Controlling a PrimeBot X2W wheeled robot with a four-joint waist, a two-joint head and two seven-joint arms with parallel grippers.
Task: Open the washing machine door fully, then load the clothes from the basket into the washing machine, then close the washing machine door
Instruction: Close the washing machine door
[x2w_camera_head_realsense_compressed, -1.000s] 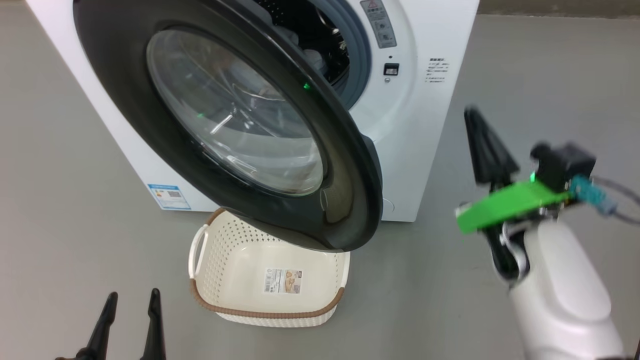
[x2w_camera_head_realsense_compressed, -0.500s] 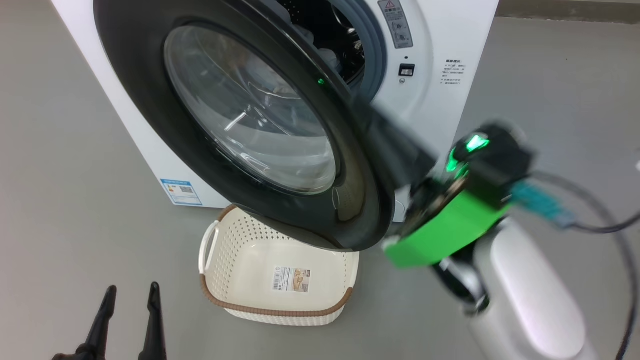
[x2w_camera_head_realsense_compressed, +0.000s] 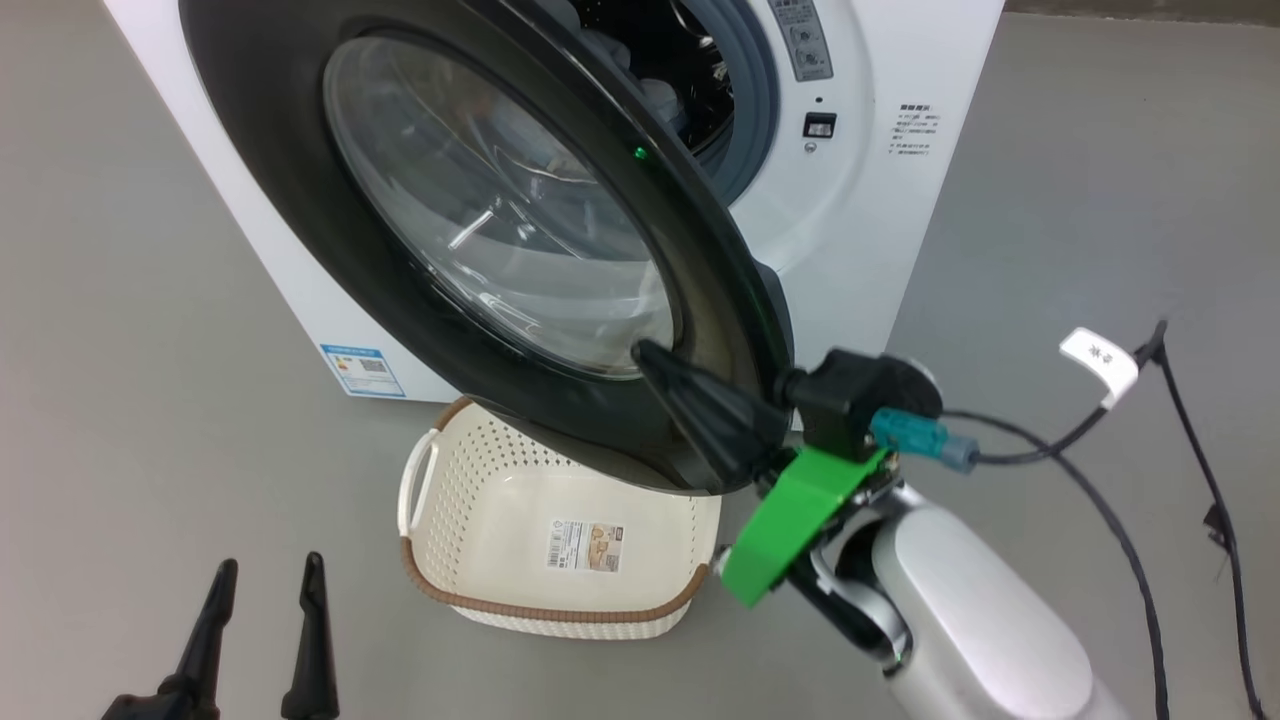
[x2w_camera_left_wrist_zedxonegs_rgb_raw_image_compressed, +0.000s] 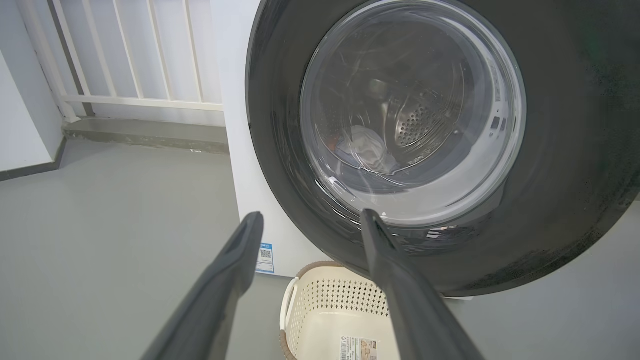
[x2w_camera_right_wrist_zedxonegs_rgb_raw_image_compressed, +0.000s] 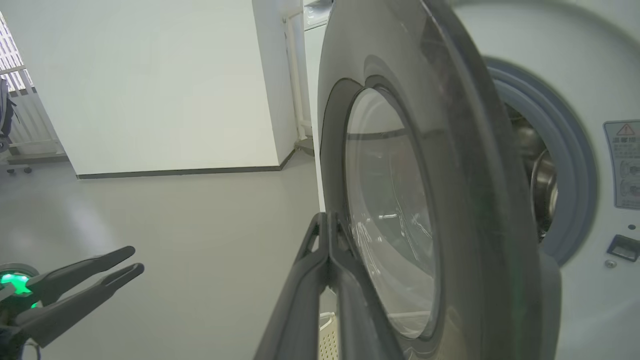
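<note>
The washing machine (x2w_camera_head_realsense_compressed: 860, 250) stands with its door (x2w_camera_head_realsense_compressed: 260, 150) swung partly out over the basket (x2w_camera_head_realsense_compressed: 540, 612). No clothes lie in the basket, and its label shows on the inside bottom. Through the door glass, pale clothes (x2w_camera_left_wrist_zedxonegs_rgb_raw_image_compressed: 365, 150) lie in the steel drum. My right gripper (x2w_camera_head_realsense_compressed: 645, 352) is shut with nothing in it. Its tip rests at the outer face of the door's lower black rim, beside the glass (x2w_camera_right_wrist_zedxonegs_rgb_raw_image_compressed: 327, 217). My left gripper (x2w_camera_head_realsense_compressed: 270, 565) hangs open at the lower left, apart from the door (x2w_camera_left_wrist_zedxonegs_rgb_raw_image_compressed: 550, 150) and above the floor in front of the basket (x2w_camera_left_wrist_zedxonegs_rgb_raw_image_compressed: 330, 310).
Black cables with a white tag (x2w_camera_head_realsense_compressed: 1098, 360) trail over the grey floor to the right of my right arm. A white railing (x2w_camera_left_wrist_zedxonegs_rgb_raw_image_compressed: 125, 50) and a wall stand left of the machine. Open floor lies to the machine's left and right.
My right arm has swung from the far right across to the door's front, its shut tip now at the lower rim. The head camera has shifted a little. The left gripper has stayed put.
</note>
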